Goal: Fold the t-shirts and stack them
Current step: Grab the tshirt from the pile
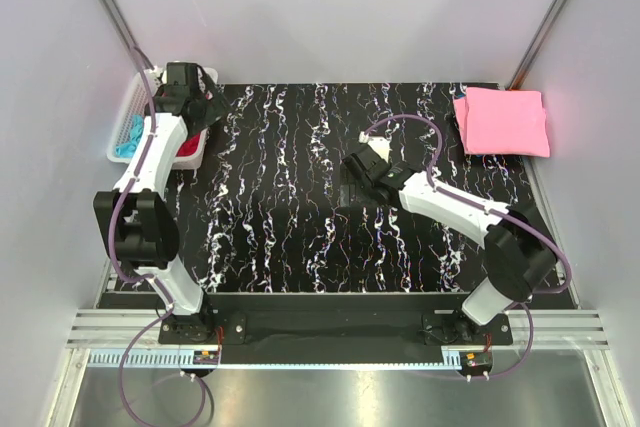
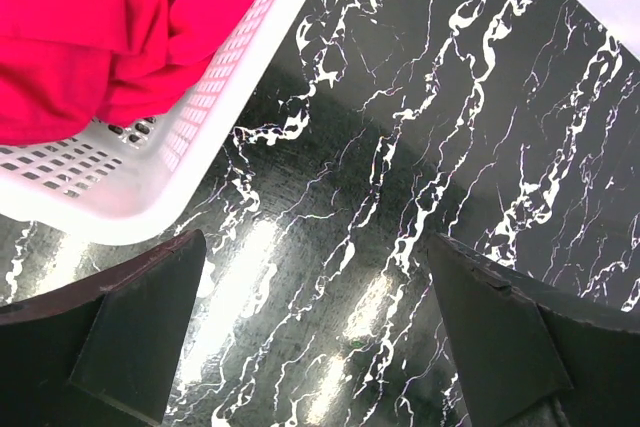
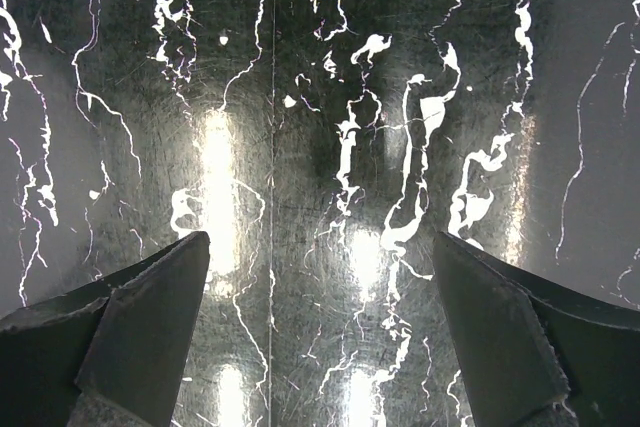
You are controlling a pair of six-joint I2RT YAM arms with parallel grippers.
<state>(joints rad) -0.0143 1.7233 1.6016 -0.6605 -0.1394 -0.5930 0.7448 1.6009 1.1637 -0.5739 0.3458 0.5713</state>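
only the top view shows the folded pink t-shirt at the table's far right corner, and what seems a turquoise t-shirt in the white basket, half hidden by the left arm. the left wrist view shows the crimson t-shirt in that basket. left gripper and right gripper both gape wide, empty.

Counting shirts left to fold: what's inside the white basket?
A crimson shirt and some turquoise fabric lie in the basket; the left arm hides the rest from above.

White veins streak the flat black tabletop; white plastic lattice basket; crumpled crimson fabric t-shirt; folded pink fabric t-shirt.
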